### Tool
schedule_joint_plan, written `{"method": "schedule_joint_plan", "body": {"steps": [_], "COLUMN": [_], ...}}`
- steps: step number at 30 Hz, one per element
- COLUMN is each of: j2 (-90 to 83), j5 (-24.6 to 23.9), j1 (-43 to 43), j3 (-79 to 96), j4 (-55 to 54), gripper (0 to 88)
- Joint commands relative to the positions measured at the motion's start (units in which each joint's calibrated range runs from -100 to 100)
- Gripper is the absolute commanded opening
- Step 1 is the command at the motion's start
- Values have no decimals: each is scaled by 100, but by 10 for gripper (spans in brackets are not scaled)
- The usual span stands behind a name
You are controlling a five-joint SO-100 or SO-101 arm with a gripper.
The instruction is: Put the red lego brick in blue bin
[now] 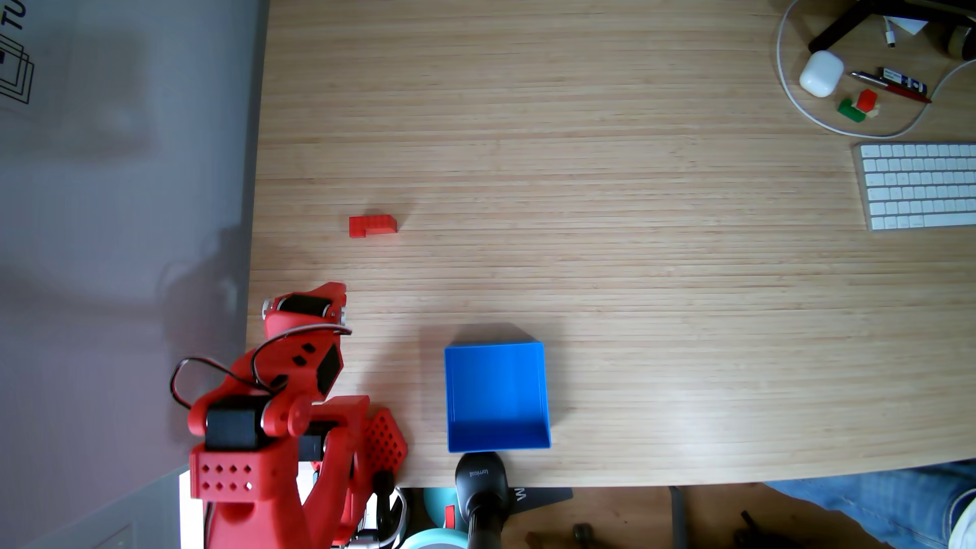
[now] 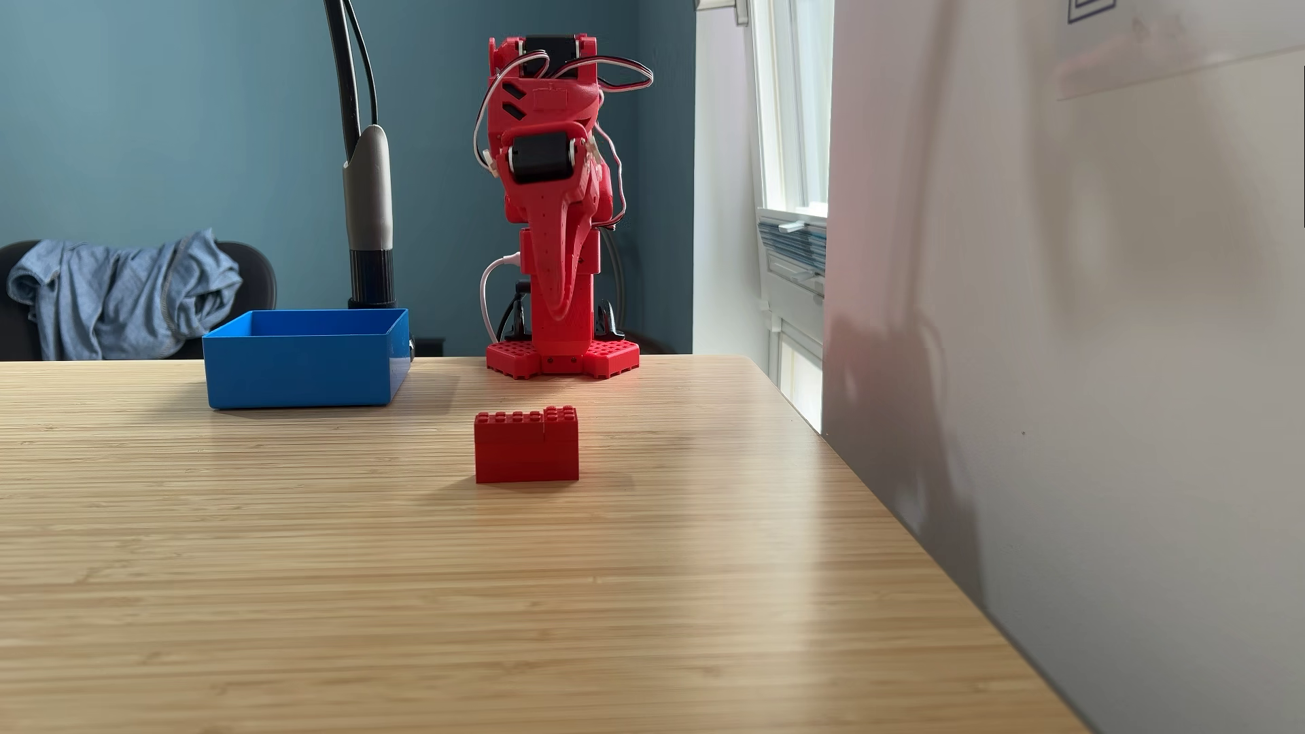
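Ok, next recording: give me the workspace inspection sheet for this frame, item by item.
Surface: wooden table, light bamboo grain, dry.
Job's things: red lego brick standing on the table, apart from the blue bin; bin open and empty.
Clutter: keyboard, white earbud case, pens, small red-green block in the far corner.
Gripper: gripper folded down at the arm's base, looks shut, holding nothing.
Cables: white cable looped round the clutter.
Surroundings: grey panel along one table edge; chair with cloth.

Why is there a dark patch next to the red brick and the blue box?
Those are shadows: in a fixed view the red lego brick casts a soft one to the right, the blue bin too; window light glares on the table.
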Motion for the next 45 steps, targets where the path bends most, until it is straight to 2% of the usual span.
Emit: {"method": "schedule_joint_plan", "body": {"steps": [1, 7, 14, 32, 45], "j2": [901, 2036, 3130, 5574, 6560], "j5": [-15, 34, 190, 386, 391], "j1": [211, 528, 615, 536, 103], "j3": [-1034, -1887, -2622, -4719, -5272], "j4": [-106, -114, -106, -8, 16], "gripper": [211, 282, 301, 293, 252]}}
